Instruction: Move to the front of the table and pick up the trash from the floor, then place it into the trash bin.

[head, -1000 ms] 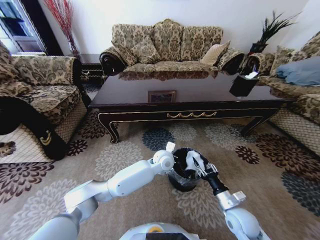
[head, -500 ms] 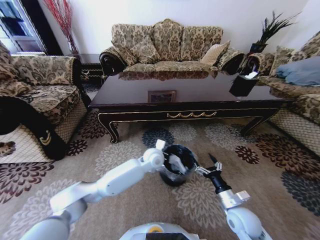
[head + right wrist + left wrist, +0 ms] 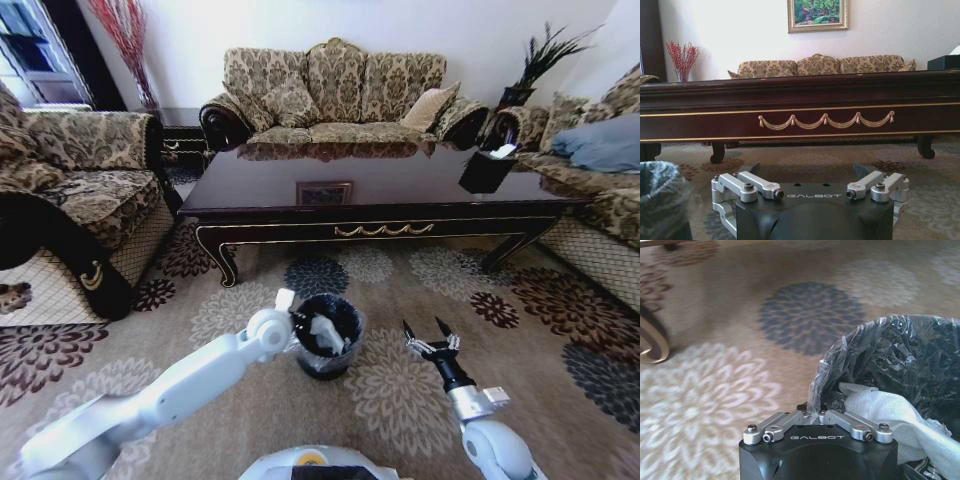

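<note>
Jaws: right gripper (image 3: 429, 333) spread, empty; left gripper (image 3: 297, 322) pinching trash bin (image 3: 327, 337) liner, fingertips hidden.

The trash bin (image 3: 327, 337) stands on the carpet in front of the table (image 3: 380, 190). Trash (image 3: 327, 332) lies inside it. The left gripper (image 3: 296, 322) touches its left rim; the right gripper (image 3: 428, 337) hangs to its right, apart.

I'm looking across a beige carpet (image 3: 250, 400) patterned with large dark and pale flowers toward a damask three-seat sofa (image 3: 335, 95) against a white wall (image 3: 200, 40), matching sofas at either side, and a framed landscape painting (image 3: 817, 15) above.
</note>
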Controlling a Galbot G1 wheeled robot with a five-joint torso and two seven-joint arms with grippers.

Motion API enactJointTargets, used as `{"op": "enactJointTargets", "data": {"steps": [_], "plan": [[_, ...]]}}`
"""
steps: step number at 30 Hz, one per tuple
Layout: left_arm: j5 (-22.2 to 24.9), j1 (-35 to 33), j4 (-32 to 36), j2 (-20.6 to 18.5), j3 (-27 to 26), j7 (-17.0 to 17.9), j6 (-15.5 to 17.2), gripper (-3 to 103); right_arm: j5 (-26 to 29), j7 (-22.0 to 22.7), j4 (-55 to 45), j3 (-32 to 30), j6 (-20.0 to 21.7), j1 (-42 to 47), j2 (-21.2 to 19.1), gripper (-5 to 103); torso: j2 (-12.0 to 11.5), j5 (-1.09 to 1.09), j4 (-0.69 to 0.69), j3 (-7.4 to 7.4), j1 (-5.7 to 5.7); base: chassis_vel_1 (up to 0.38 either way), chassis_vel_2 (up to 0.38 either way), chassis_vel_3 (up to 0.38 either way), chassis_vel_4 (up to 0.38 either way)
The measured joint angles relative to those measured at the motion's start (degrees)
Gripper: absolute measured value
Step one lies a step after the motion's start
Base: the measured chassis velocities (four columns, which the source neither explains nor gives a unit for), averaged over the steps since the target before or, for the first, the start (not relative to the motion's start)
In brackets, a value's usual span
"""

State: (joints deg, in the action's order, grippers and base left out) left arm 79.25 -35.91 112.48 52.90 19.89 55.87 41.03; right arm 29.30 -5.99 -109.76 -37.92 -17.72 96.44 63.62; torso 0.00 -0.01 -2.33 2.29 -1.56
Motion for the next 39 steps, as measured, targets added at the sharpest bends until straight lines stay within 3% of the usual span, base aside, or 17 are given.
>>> {"op": "enactJointTargets", "data": {"steps": [8,19,21,25,29,34,36,37,39], "plan": [[-0.8,-12.2,1.4,-3.6,-11.3,-0.5,0.4,2,-0.8,-0.1,0.0,0.4,0.0,0.9,0.3,100,0.0,0.0,0.04,0.0,0.0,0.0,0.0,0.0,0.0],[-2.0,-14.5,0.7,-1.4,-12.2,-0.6,0.4,0,-1.1,-0.2,-1.0,0.0,-0.1,2.1,0.2,100,0.0,0.0,0.0,0.0,0.0,0.0,0.0,0.0,0.0],[-2.1,-14.7,0.9,-1.4,-12.4,-0.6,0.5,6,-1.1,-0.1,-1.0,-0.1,0.0,2.2,0.2,100,0.0,0.0,0.01,0.0,0.0,0.0,0.0,0.0,0.0],[-2.7,-15.9,2.5,-2.4,-13.7,-1.5,0.6,27,-1.4,0.7,-0.8,0.1,0.6,2.1,0.3,100,0.0,0.01,0.0,0.0,0.0,0.0,0.0,0.0,0.0],[-3.1,-16.5,3.6,-3.0,-14.1,-1.8,0.6,32,-1.5,1.0,-0.9,0.4,0.9,1.8,0.4,100,0.0,0.01,0.01,0.0,0.0,0.0,0.0,0.0,0.0],[-4.2,-19.4,7.1,-3.0,-17.9,-2.7,1.0,59,-1.5,2.1,-2.1,0.4,1.4,1.8,0.4,100,0.0,0.01,0.01,0.01,-0.01,0.0,0.0,0.0,0.0],[-4.7,-20.0,7.9,-2.9,-19.0,-2.8,1.0,59,-1.5,2.3,-2.4,0.2,1.4,2.0,0.4,100,0.0,0.0,0.01,0.01,-0.01,0.0,0.0,0.0,0.0],[-7.2,-21.2,9.2,-3.2,-20.7,-4.1,1.1,70,-1.7,2.7,-2.7,-0.2,1.4,2.3,0.7,100,0.0,-0.02,0.0,0.01,-0.01,0.0,0.0,0.0,0.0],[-13.3,-23.5,11.3,-4.5,-23.3,-7.6,1.1,76,-2.0,2.9,-3.3,-0.8,1.4,3.2,1.4,100,0.0,0.03,0.01,0.01,-0.01,0.0,0.0,0.0,0.0]]}}
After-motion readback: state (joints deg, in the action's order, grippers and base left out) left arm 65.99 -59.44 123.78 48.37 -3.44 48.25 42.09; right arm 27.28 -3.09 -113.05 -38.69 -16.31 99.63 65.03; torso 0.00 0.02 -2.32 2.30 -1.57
